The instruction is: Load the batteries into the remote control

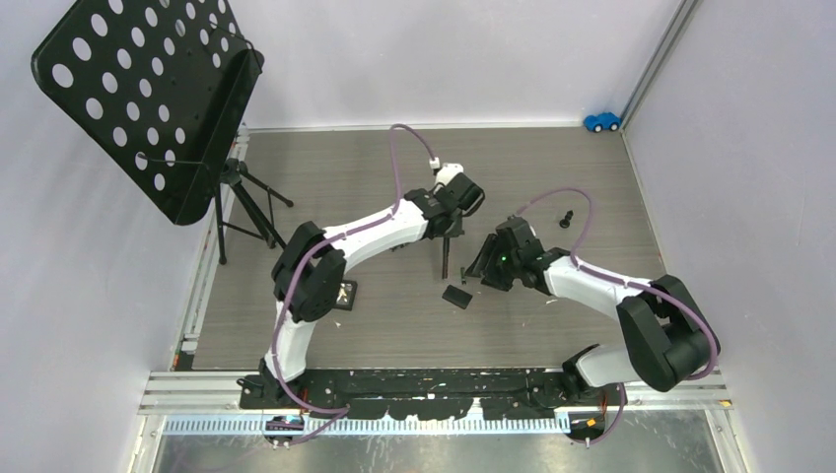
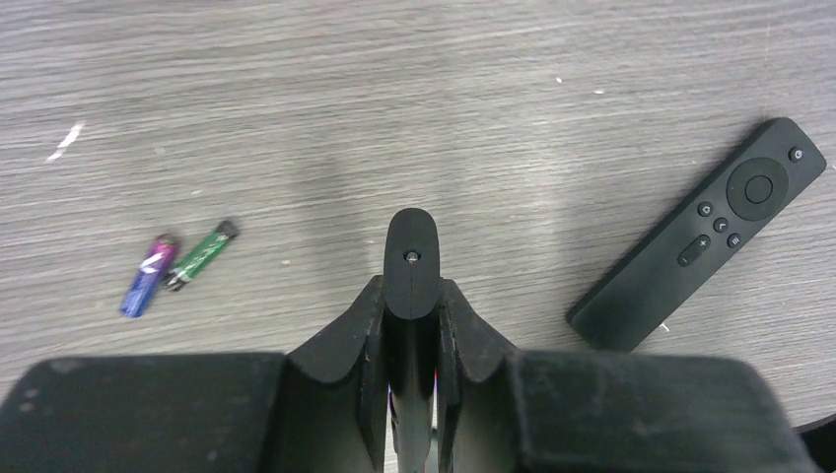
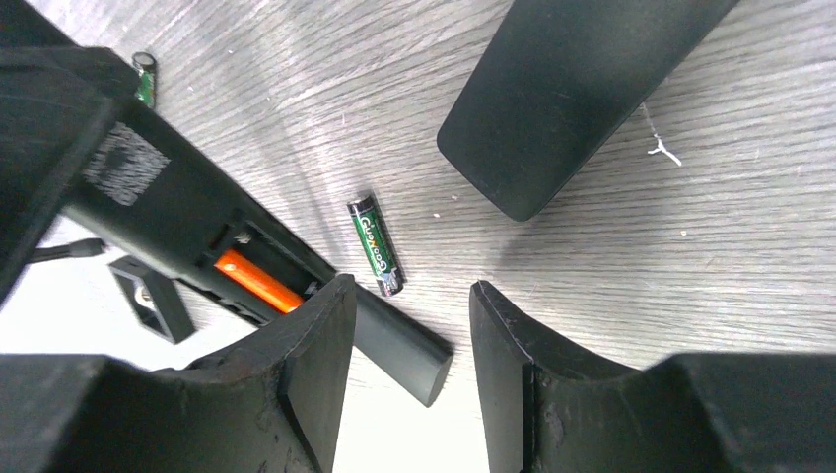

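Dark green cylindrical battery (image 3: 376, 246) lies just ahead of the half-open, empty right hand (image 3: 412, 289), long axis pointing away, beside the slim black remote (image 3: 168, 212) the left hand (image 2: 411, 296) clamps.

Pale, plain walls (image 1: 444, 59) close in a grey wood-grain tabletop (image 1: 394, 325) under even light that throws only soft shadows. A black perforated music-stand plate (image 1: 148, 99) tilts on its tripod (image 1: 246, 202) at the far left, and a small blue toy car (image 1: 602, 121) sits in the far right corner. An aluminium rail (image 1: 197, 389) runs along the near edge.
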Controlling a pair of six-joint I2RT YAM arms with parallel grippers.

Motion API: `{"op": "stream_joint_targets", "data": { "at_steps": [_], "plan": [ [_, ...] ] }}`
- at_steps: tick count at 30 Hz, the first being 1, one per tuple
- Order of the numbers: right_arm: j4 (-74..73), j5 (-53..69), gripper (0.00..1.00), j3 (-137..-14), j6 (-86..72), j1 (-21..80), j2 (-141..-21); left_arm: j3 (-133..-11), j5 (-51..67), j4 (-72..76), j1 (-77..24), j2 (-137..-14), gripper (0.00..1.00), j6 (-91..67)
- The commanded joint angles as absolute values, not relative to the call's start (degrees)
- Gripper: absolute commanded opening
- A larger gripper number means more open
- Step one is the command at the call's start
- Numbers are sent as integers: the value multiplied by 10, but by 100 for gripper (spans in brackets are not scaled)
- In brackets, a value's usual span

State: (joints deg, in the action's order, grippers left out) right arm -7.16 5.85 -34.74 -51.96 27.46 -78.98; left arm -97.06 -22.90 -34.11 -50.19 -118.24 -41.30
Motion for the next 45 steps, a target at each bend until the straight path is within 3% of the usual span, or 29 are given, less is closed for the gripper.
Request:
{"op": "stream_joint_targets", "data": {
  "at_steps": [1, 9, 19, 28, 32, 37, 41, 45],
  "plan": [
    [-137, -48, 54, -407, -461, 334, -788, -941, -237, -327, -474, -1089, 0, -399],
    [-239, -195, 54, -525, -424, 413, -888, -872, -250, -336, -439, -1009, 0, -371],
    [-298, -206, 38, -591, -399, 426, -972, -811, -228, -323, -415, -956, 0, -372],
    [-304, -173, 14, -578, -431, 425, -979, -788, -172, -282, -414, -942, 0, -361],
    [-311, -189, 4, -568, -436, 425, -952, -768, -114, -236, -414, -935, 0, -349],
    [-325, -203, 3, -563, -416, 424, -850, -742, 10, -158, -406, -928, 0, -354],
    [-346, -181, 3, -564, -393, 424, -736, -729, 165, -58, -385, -942, 0, -420],
    [-377, -144, 4, -571, -381, 422, -660, -739, 247, 7, -383, -970, 0, -491]
  ]
}}
